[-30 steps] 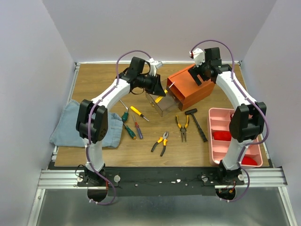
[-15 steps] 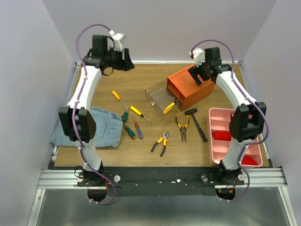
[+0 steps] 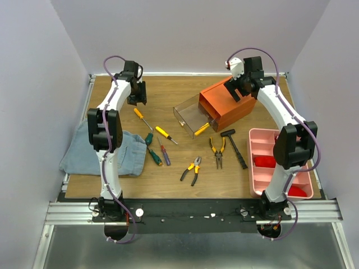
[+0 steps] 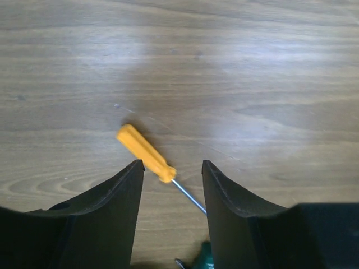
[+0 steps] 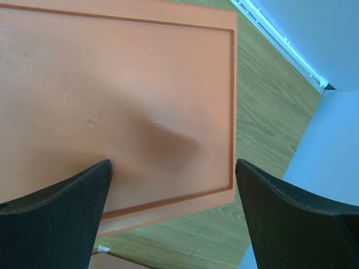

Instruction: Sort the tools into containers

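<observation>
While its fingers stand spread apart, the left gripper (image 3: 137, 98) hangs over the far left of the wooden table (image 3: 112, 89), just above an orange-handled screwdriver (image 3: 140, 116). From the left wrist camera, that screwdriver (image 4: 145, 153) lies flat on the wood with the shaft end of its handle showing between the two dark fingertips (image 4: 134, 174), and nothing is gripped.

Across the table, the right gripper (image 3: 235, 89) is over the top of the orange cabinet (image 3: 227, 109), its jaws wide open. Whether they touch the lid cannot be told from the right wrist view.

One clear drawer (image 3: 190, 117) juts out of the cabinet toward the left arm, with a yellow handle (image 3: 201, 129) showing at its near corner.

On the table between the arms lie a yellow screwdriver (image 3: 162, 132), two green-handled screwdrivers (image 3: 150, 137) (image 3: 155, 158), a red-blue screwdriver (image 3: 164, 152), two pliers (image 3: 192, 168) (image 3: 217, 150) and a black hammer (image 3: 234, 147).

A blue cloth (image 3: 84, 154) sits at the left edge, and a pink tray (image 3: 259, 168) at the right.
</observation>
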`<state>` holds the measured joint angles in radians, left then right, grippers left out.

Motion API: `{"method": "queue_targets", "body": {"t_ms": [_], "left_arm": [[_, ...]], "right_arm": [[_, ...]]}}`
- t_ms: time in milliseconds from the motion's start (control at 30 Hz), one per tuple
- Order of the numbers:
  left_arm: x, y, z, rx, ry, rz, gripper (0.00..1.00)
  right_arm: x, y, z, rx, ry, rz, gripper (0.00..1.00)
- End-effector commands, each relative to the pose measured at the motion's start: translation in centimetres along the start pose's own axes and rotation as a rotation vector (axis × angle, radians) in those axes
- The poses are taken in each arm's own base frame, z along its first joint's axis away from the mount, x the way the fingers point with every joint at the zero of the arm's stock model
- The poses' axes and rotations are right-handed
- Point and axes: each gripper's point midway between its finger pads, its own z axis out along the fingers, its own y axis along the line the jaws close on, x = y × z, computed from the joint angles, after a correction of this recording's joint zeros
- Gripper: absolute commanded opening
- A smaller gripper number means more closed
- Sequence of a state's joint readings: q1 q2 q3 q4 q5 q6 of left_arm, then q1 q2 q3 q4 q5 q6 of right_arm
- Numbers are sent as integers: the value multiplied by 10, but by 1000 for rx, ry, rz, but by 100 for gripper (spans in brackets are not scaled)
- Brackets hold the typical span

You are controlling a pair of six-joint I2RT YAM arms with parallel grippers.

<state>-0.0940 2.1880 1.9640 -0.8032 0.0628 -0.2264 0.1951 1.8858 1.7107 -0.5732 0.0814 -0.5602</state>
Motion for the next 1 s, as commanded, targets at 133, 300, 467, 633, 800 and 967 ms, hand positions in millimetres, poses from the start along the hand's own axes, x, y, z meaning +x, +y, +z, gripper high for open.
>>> {"method": "queue_targets", "body": {"t_ms": [133, 300, 467, 633, 800, 967], "left_arm": [[35, 39, 14, -237, 91, -135, 51], [55, 40, 33, -245, 154, -170, 52], [52, 37, 54, -221, 161, -159, 49], [51, 30, 64, -162, 172, -130, 35], [29, -5, 43, 36, 126, -134, 0], [-59, -74, -28, 414, -129, -99, 0]], "right_arm": [[55, 30, 7, -81, 177, -76, 100], [54, 27, 7, -69, 181, -83, 100], [54, 28, 6, -67, 188, -92, 100], [59, 32, 2, -76, 198, -104, 100], [62, 32, 1, -73, 202, -109, 100], [58, 31, 4, -72, 197, -108, 100]]}}
